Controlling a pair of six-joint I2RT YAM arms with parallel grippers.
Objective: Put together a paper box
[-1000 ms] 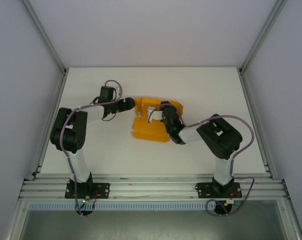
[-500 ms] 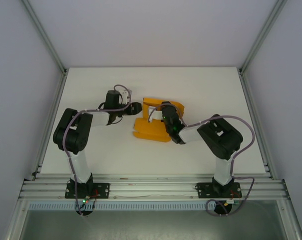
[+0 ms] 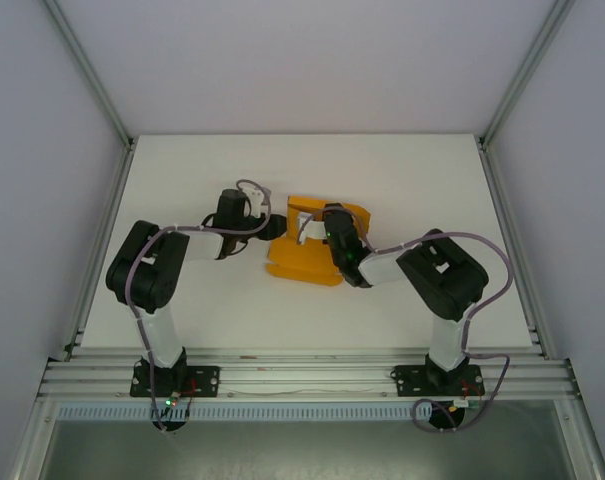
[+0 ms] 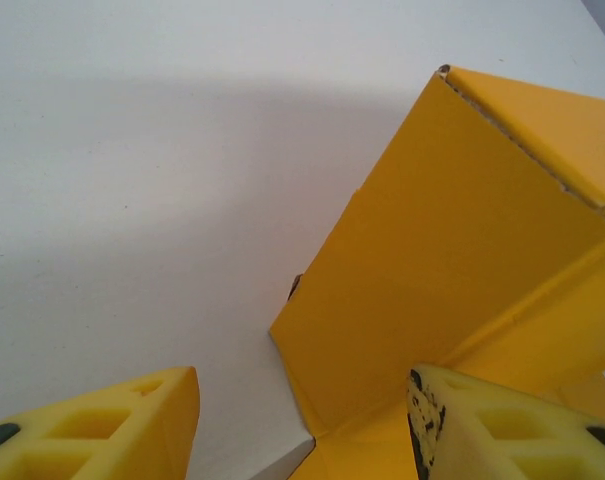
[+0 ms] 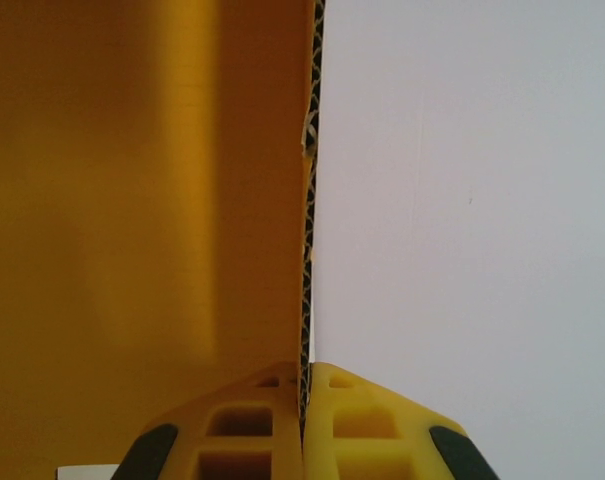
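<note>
Right claw (image 5: 304, 440) tight on orange paper box (image 3: 304, 262) wall

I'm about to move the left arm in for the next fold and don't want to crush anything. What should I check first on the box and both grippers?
1. Right gripper pinching the paper box by a wall edge: ok, jaws shut on the card.
2. Left gripper open: ok, fingers apart.
3. Upright panel lined up with the left gripper: ok, its lower corner sits in the gap.
4. Left fingers free of the card: cannot tell, one overlaps the panel.
5. Box fully folded: not ok, it lies open on the table.
</note>
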